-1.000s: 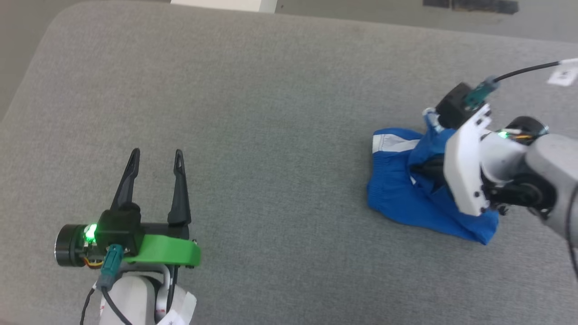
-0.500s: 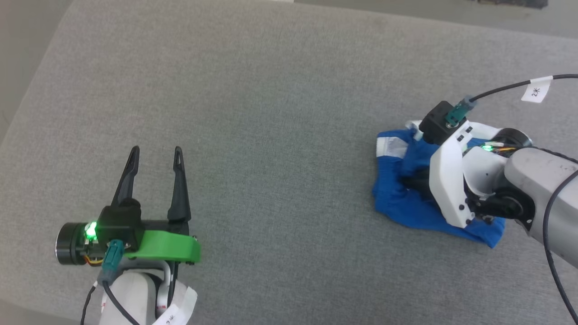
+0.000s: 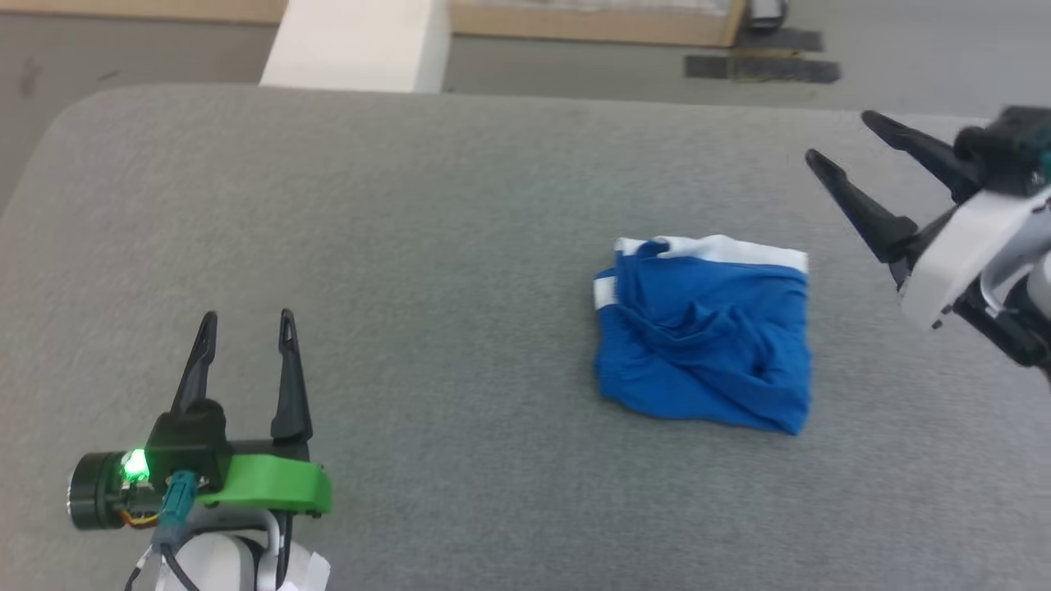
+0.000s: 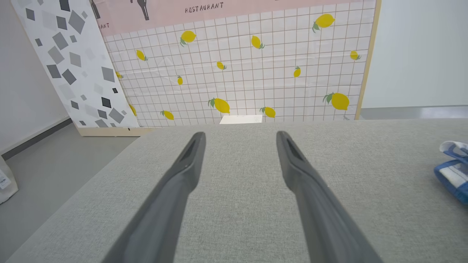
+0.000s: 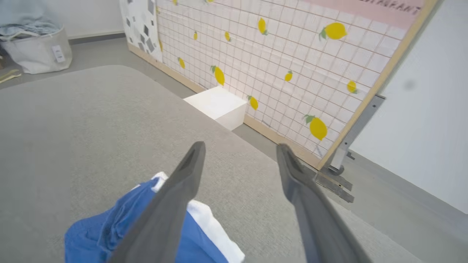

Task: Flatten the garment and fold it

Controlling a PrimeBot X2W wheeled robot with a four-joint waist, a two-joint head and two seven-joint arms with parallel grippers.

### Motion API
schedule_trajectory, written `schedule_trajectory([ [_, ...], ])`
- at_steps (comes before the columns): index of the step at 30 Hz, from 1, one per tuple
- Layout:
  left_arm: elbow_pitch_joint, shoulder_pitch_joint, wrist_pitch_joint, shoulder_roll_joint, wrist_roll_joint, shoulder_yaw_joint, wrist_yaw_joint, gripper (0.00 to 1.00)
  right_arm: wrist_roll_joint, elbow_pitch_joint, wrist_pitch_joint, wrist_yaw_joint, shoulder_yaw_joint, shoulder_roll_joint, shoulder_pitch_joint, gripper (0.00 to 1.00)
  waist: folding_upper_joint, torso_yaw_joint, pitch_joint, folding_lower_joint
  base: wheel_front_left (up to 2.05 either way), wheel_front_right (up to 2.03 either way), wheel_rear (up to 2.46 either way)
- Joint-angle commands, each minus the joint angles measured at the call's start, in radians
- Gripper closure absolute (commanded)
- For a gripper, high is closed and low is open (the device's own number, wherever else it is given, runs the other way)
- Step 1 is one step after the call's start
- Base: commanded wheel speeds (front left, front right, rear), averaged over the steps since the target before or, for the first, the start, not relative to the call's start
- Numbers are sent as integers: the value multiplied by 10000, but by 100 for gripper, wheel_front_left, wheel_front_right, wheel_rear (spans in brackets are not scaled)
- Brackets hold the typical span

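There are one blue garment point(image 3: 706, 336), one grey table point(image 3: 427, 213), one white box point(image 3: 353, 45) and two grippers (left gripper point(image 3: 246, 316), right gripper point(image 3: 841, 136), two fingers point(image 3: 286, 369) each).

The right gripper point(image 3: 837, 135) has let go of the garment point(image 3: 706, 345) and drawn off to its right, its fingers now spread wide and clear of the cloth. The garment, bunched up under it before, now lies uncovered as a rumpled, roughly square fold. The head view has swung upward, bringing a white box point(image 3: 357, 45) in at the top
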Motion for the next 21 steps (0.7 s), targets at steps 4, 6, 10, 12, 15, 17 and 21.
schedule_trajectory([
  [4, -65, 303, -21, 116, 77, 90, 99, 0, -1426, 777, -644, -15, -1946, 825, 1099, 0, 0, -888, -660, 0, 0, 0, 0],
  [6, -81, 353, -21, 122, 72, 106, 113, 0, -2097, 742, -694, -15, -3369, 1315, 1685, 0, 0, -978, -715, 0, 0, 0, 0],
  [10, -141, 422, -21, 113, 40, 149, 144, 0, -3956, -510, -704, -15, -6718, 2481, 3425, 0, 0, -1067, -783, 0, 0, 0, 0],
  [12, -148, 472, -21, 104, 27, 154, 145, 0, -4832, -1292, -705, -15, -7918, 3110, 4439, 0, 0, -1070, -838, 0, 0, 0, 0],
  [15, -140, 547, -21, 91, 8, 156, 131, 0, -5908, -2314, -706, -15, -8995, 3951, 5726, 0, 0, -1036, -932, 0, 0, 0, 0],
  [17, -127, 596, -21, 80, 8, 146, 124, 0, -6303, -2876, -707, -15, -9596, 4606, 6448, 0, 0, -1002, -996, 0, 0, 0, 0],
  [21, -95, 705, -21, 49, 27, 91, 117, 0, -7031, -3801, -707, -15, -10466, 5763, 7621, 0, 0, -922, -1111, 0, 0, 0, 0],
])
